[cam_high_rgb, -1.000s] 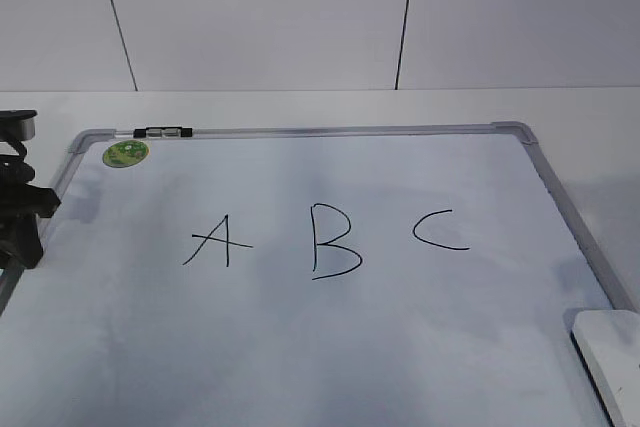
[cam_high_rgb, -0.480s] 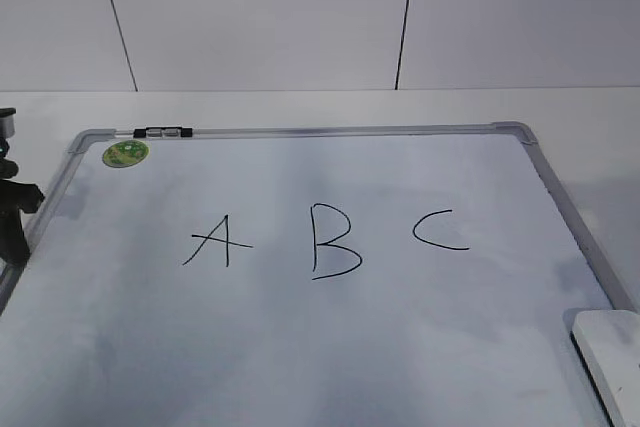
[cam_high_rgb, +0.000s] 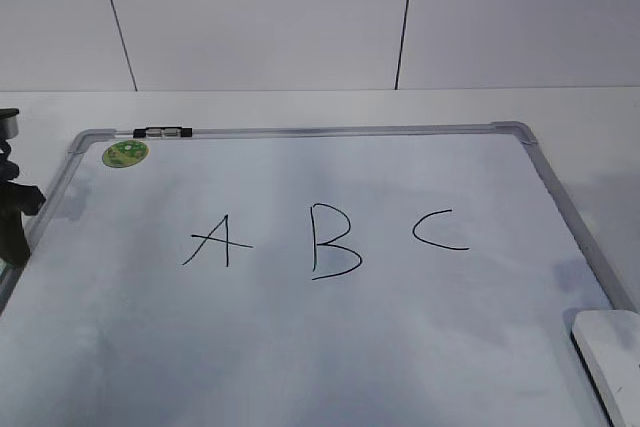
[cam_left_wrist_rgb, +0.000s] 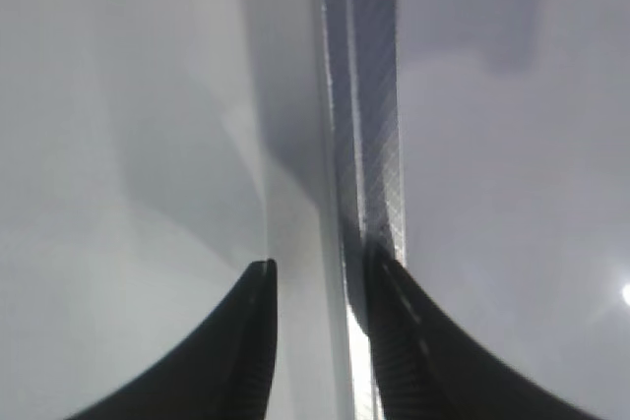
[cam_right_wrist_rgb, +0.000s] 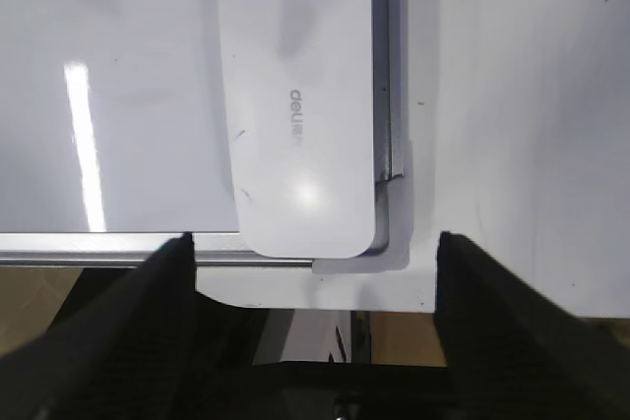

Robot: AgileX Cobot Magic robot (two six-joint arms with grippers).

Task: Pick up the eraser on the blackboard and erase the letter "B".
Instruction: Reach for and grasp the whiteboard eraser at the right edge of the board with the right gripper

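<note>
1. Exterior view: the blackboard (cam_high_rgb: 85, 137) fills most of the frame, with the letter "B" (cam_high_rgb: 333, 241) dead centre between an A (cam_high_rgb: 212, 241) and a C (cam_high_rgb: 441, 230). Your eraser (cam_high_rgb: 610, 352) is only a white sliver in the bottom right corner, lying on the board's lower right end. The left gripper (cam_high_rgb: 14, 217) shows as a dark shape at the left edge.

2. Left wrist view: the left gripper (cam_left_wrist_rgb: 315, 327) is parted a little, fingers either side of the board's frame strip — gripping nothing that I can see.

3. Right wrist view: the right gripper (cam_right_wrist_rgb: 315, 263) is spread wide and empty, fingers in the bottom corners. The eraser (cam_right_wrist_rgb: 298, 95) sits upper centre, long axis running top to bottom in the frame, its lower end next to the board's corner.

4. Risks: the eraser hugs the frame rail, so a finger could land on the rail and skid the eraser away. And the B has close neighbours — a sloppy sweep smears the A or C.
</note>
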